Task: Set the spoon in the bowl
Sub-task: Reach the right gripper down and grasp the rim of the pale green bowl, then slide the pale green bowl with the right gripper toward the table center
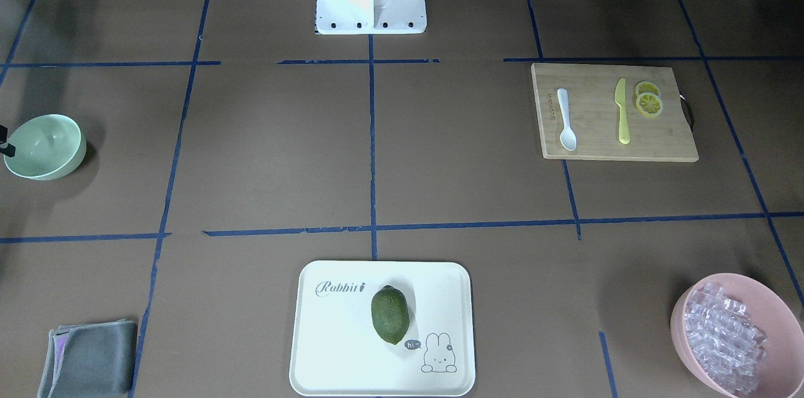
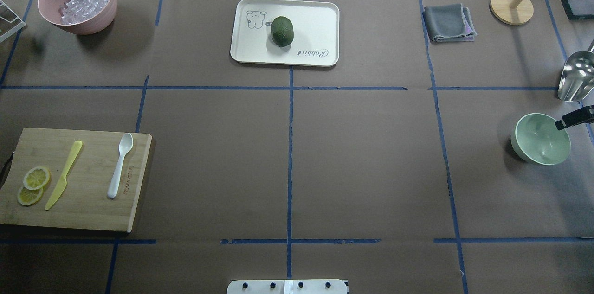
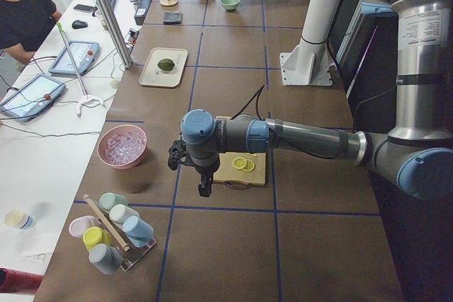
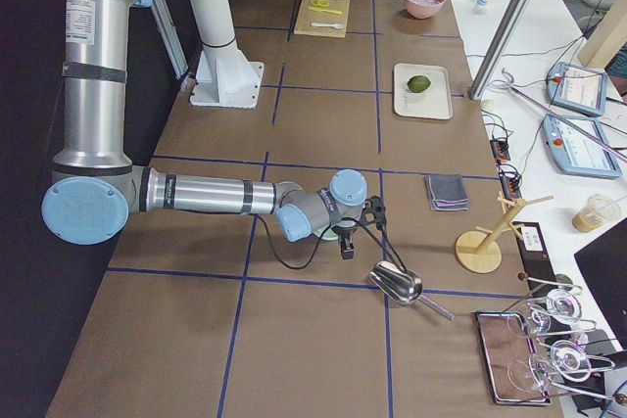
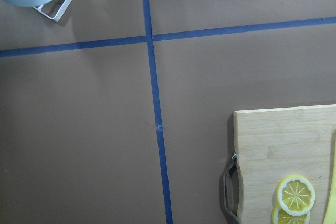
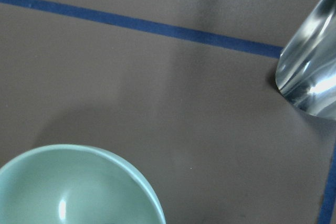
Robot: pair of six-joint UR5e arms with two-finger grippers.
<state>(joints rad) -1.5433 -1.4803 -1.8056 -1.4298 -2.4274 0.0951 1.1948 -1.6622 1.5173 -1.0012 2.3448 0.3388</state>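
The white spoon (image 1: pixel 566 118) lies on the wooden cutting board (image 1: pixel 666 140), scoop toward the table's far side in the overhead view (image 2: pixel 119 164). The mint-green bowl (image 2: pixel 540 138) stands empty at the table's other end; its rim shows in the right wrist view (image 6: pixel 73 187). My left gripper (image 3: pixel 204 187) hangs past the board's handle end, seen only from the side, so I cannot tell its state. My right gripper (image 4: pixel 346 247) hovers by the bowl's outer side. Only a black part of it (image 2: pixel 575 118) reaches into the overhead view, but it is open.
A yellow knife (image 1: pixel 622 112) and lemon slices (image 1: pixel 648 100) share the board. A white tray (image 1: pixel 333 354) holds an avocado (image 1: pixel 390 314). A pink bowl (image 2: pixel 76 27) of clear chunks, a grey cloth (image 1: pixel 91 357) and a metal scoop (image 2: pixel 575 76) lie around.
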